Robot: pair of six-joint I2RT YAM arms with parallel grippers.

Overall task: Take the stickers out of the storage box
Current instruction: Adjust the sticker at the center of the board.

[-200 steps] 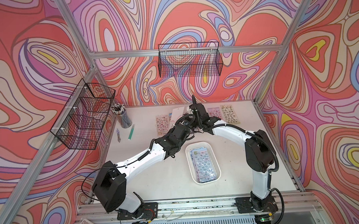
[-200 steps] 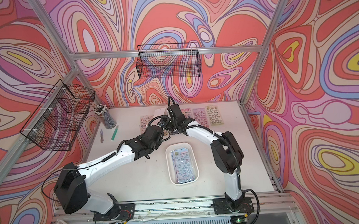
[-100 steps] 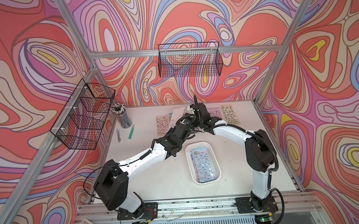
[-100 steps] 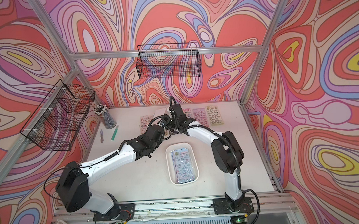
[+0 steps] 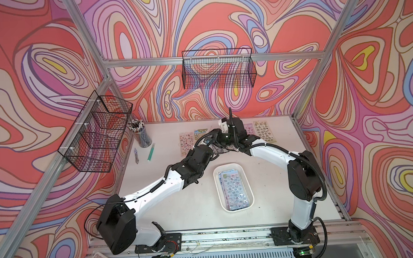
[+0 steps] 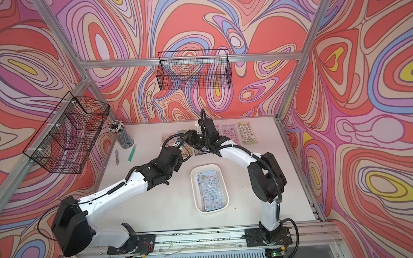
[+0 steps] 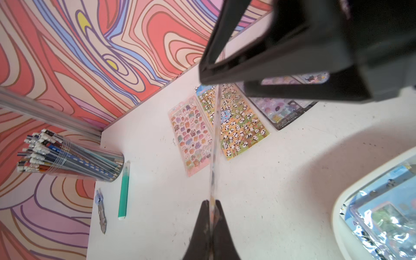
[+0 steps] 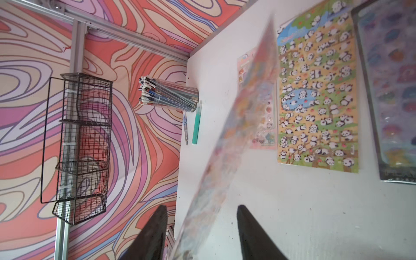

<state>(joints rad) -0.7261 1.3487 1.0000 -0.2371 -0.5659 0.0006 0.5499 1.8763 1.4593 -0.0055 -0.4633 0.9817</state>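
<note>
The white storage box lies mid-table with a stack of glossy stickers inside. Both arms meet above the far middle of the table. My left gripper is shut on the edge of one sticker sheet, seen edge-on. My right gripper is open, and the same sheet, blurred, passes between its fingers without being pinched. On the table beyond lie a pink sheet, a panda sheet and a dark-edged purple sheet.
A cup of pencils, a green pen and a small metal tool sit at the far left. Two more sheets lie at the far right. Black wire baskets hang on the left wall and back wall.
My left gripper has closed on the sticker sheet. My right gripper, shut on it before, has now opened. Both arms have stayed almost in place.
</note>
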